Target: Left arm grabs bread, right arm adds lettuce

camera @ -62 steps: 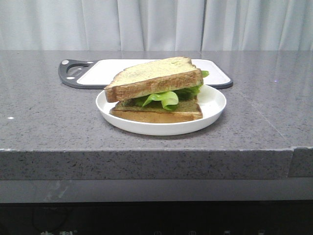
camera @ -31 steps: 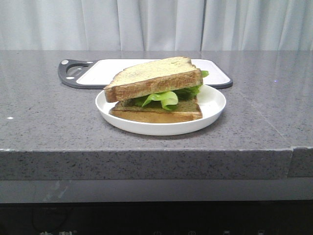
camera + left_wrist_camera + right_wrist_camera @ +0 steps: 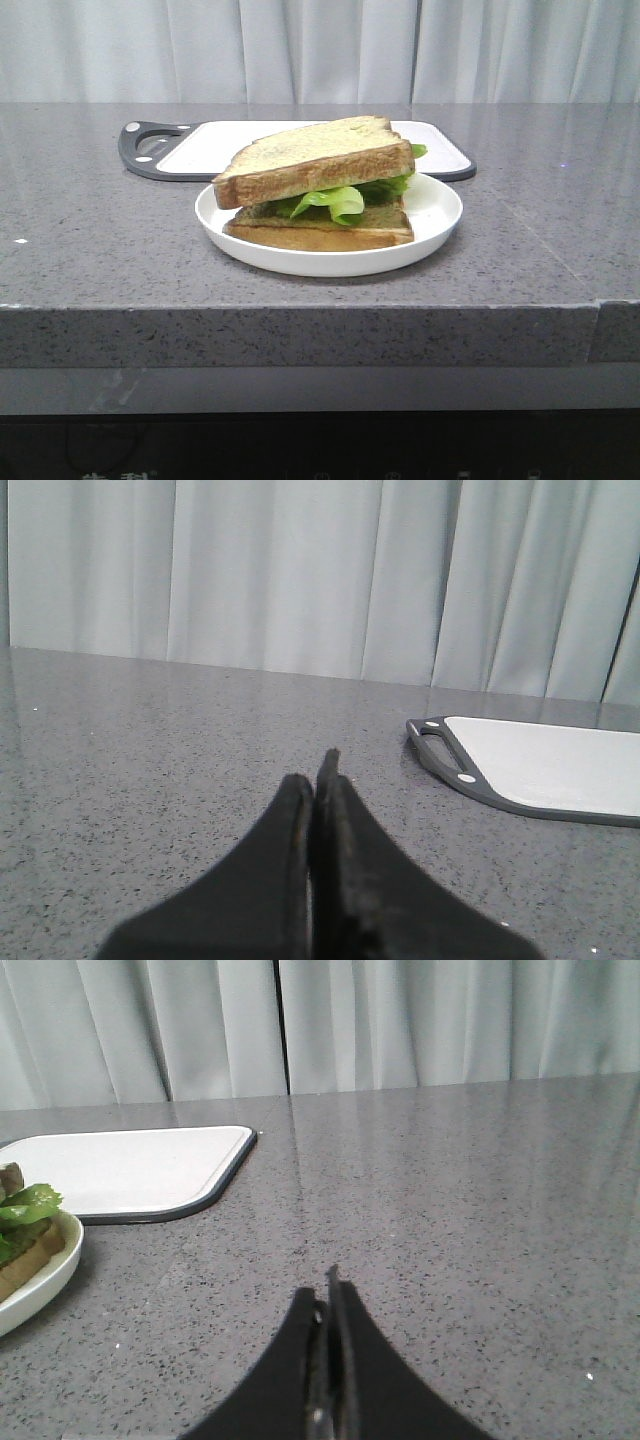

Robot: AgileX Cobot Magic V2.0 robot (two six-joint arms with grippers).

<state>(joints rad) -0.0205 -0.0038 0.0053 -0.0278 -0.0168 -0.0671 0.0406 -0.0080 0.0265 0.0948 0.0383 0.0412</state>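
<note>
nothing moved since earlier | left pincer [image 3: 318, 770] closed, empty | right pincer [image 3: 326, 1290] closed, empty | bread [image 3: 315, 160] atop lettuce [image 3: 335, 200]

Grey speckled stone countertop [image 3: 100, 250] with a thick front edge, dark space underneath. Pale pleated curtains [image 3: 320, 50] run across the whole far side. Soft, even light, faint sheen far right.

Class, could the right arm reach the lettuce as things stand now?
Probably not without lifting something. The lettuce is sandwiched on the plate under the top bread, only its edge poking out. The right tool is shut over bare counter beside the plate.
</note>
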